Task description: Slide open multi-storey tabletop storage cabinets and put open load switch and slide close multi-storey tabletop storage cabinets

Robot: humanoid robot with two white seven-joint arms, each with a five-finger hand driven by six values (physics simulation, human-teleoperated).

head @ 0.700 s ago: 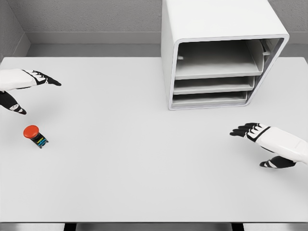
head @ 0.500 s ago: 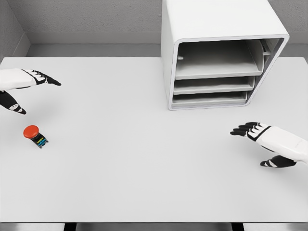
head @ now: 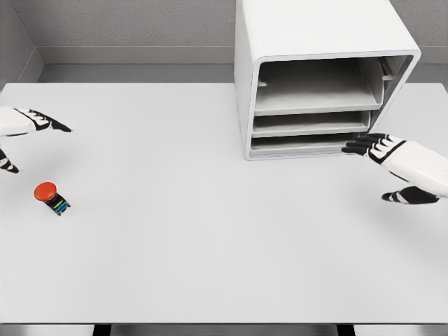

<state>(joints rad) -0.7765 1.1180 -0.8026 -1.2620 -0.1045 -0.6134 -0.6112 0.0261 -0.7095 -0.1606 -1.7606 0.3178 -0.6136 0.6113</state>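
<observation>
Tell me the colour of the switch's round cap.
Red, on the load switch, seen in the head view.

The storage cabinet (head: pixel 318 77) stood on the counter (head: pixel 210 238) at its far edge, right of the middle, its open front facing forward with three trays stacked one above another inside. The load switch (head: pixel 51 197) lay on the counter far to the left, well apart from the cabinet and nearer the front. The left hand (head: pixel 21 129) hung at the left edge, behind the switch and apart from it. The right hand (head: pixel 402 164) was at the right side, its fingers (head: pixel 358 145) just beside the cabinet's lower right front corner, level with the lowest tray.
</observation>
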